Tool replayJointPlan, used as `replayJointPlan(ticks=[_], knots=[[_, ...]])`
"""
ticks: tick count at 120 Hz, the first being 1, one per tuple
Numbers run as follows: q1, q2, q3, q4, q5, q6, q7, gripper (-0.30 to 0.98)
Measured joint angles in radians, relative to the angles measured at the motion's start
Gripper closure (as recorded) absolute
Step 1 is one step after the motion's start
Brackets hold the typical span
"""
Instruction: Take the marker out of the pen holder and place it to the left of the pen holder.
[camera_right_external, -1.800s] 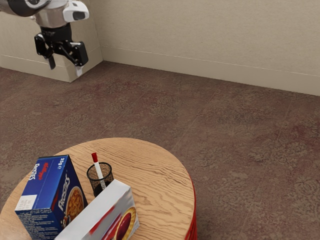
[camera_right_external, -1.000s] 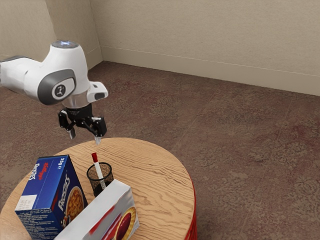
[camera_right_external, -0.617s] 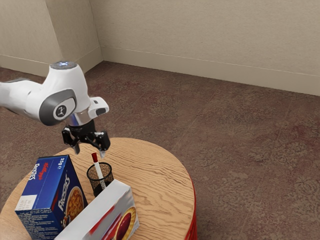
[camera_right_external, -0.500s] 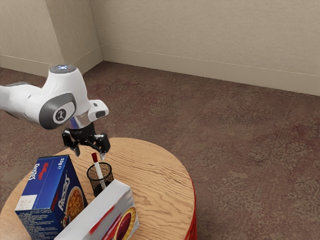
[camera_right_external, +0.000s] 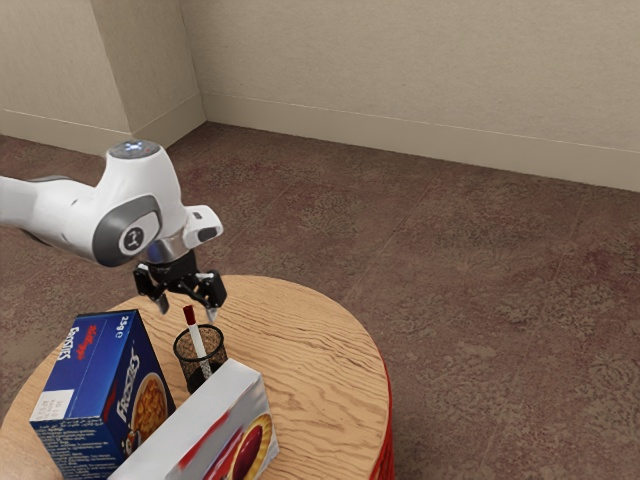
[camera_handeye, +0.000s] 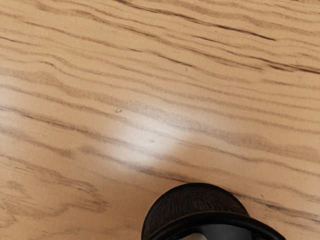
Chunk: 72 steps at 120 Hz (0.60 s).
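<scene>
Risks, read across the exterior view from its left. Blue cereal box (camera_right_external: 100, 380): stands near the pen holder (camera_right_external: 184, 354); a hand coming down off line could knock it, the cause being little room on that side.

Gripper (camera_right_external: 188, 311): fingers wide apart, nothing clasped; hand above the table, close to the marker's upper end. Depth between cap and fingertips cannot be judged from this view. If the hand descends off-centre, one finger may strike the cap or the holder's rim and tip the light-looking mesh cup.

Marker (camera_right_external: 195, 336): in the holder, leaning. A level squeeze across that slant may twist it or let it slip; a sideways pull before it clears the rim would probably drag the holder along.

White box (camera_right_external: 208, 420): just beside the holder; could be bumped if the cup shifts or the hand swings wide. Table (camera_right_external: 320, 350): round, so a marker laid down loosely might roll.

Appearance of marker: slim, straight, white barrel, red cap uppermost; top tilted toward the exterior view's left. Lower part seen through dark mesh, with some dark marking; tip not discernible.
</scene>
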Motion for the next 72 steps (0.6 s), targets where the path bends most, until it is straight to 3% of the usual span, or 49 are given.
replayJointPlan(ticks=[21,50,72], knots=[[0.003,0.013,0.000,0.002,0.000,0.016,0.011,0.01],[-0.002,0.009,0.000,0.002,0.006,0.024,0.021,0.52],[-0.003,0.008,-0.001,0.002,0.012,0.026,0.023,0.67]])
